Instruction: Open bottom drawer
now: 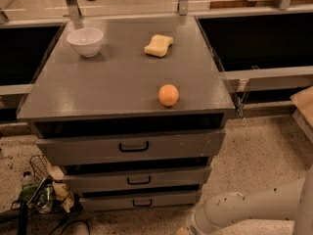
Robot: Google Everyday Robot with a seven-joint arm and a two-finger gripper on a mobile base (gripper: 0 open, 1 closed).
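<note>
The grey cabinet has three drawers stacked at its front. The bottom drawer is the lowest and slimmest, sits closed, and carries a small black loop handle. Above it are the middle drawer and the tall top drawer, both closed. My white arm comes in from the bottom right corner, low beside the cabinet's right front. The gripper lies past the arm's end, at the picture's bottom edge, with only its tip just in view.
On the cabinet top stand a white bowl, a yellow sponge and an orange. A wire basket with bottles and bags sits on the floor at the cabinet's left. Dark counters flank both sides.
</note>
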